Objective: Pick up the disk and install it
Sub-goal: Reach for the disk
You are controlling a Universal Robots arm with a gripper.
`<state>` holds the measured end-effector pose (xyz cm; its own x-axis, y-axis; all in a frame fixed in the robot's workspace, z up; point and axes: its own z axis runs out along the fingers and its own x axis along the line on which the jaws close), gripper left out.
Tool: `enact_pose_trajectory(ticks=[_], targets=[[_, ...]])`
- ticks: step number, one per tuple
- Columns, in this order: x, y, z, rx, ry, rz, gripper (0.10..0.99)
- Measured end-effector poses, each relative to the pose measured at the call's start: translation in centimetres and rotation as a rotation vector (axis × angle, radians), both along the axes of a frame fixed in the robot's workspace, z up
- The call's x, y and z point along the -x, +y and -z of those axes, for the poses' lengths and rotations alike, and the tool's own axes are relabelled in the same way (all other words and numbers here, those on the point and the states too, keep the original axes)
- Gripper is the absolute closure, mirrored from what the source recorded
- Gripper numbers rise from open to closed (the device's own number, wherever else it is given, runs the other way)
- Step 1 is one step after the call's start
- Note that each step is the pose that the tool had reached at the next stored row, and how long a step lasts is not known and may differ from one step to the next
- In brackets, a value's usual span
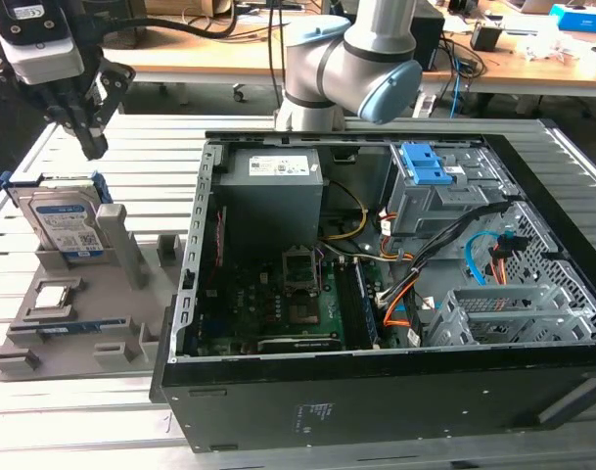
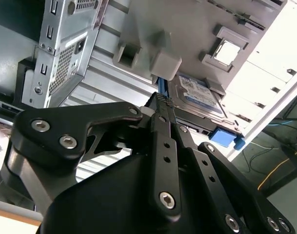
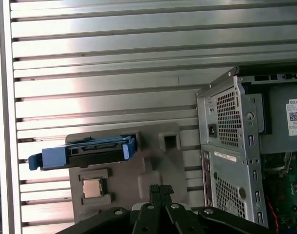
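The disk [image 1: 68, 227] stands on edge in a grey fixture [image 1: 92, 328] at the exterior view's left. It is a silver drive with a white-and-blue label, framed by a blue bracket. My gripper [image 1: 90, 147] hangs above it, a little toward the back, apart from it. Its black fingers are shut together with nothing between them. In the first wrist view the disk [image 3: 97, 148] shows edge-on beyond the shut gripper [image 3: 160, 187]. The second wrist view shows the disk's label [image 2: 197, 95] past the gripper [image 2: 163, 102].
An open black computer case [image 1: 376, 392] lies right of the fixture, with a grey drive bay [image 1: 430, 206] topped by a blue latch [image 1: 425, 164]. A small processor chip [image 1: 53, 294] sits on the fixture. The arm's base [image 1: 346, 59] stands behind the case on the slatted metal table [image 1: 82, 431].
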<state>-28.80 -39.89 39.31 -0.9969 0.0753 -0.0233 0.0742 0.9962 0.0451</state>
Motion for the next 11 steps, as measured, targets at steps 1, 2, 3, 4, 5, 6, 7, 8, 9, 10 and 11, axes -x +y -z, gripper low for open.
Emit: enact_pose_trajectory(ticks=[1, 2, 3, 4, 5, 6, 7, 8, 9, 10, 11], targets=[[0.13, 0.0, 0.0, 0.0, -0.0001, 0.0, 0.98], [0.34, 0.0, 0.0, 0.0, 0.0001, 0.0, 0.98], [0.6, 0.0, 0.0, 0.0, 0.0001, 0.0, 0.98], [0.82, 0.0, 0.0, 0.0, 0.0, 0.0, 0.98], [1.06, 0.0, 0.0, 0.0, 0.0, 0.0, 0.98], [1.34, 0.0, 0.0, 0.0, 0.0, 0.0, 0.98], [1.56, 0.0, 0.0, 0.0, 0.0, 0.0, 0.98], [1.74, 0.0, 0.0, 0.0, 0.0001, 0.0, 0.98], [1.87, 0.0, 0.0, 0.0, 0.0001, 0.0, 0.98], [2.05, 0.0, 0.0, 0.0, 0.0, 0.0, 0.98], [2.27, 0.0, 0.0, 0.0, 0.0, 0.0, 0.98]])
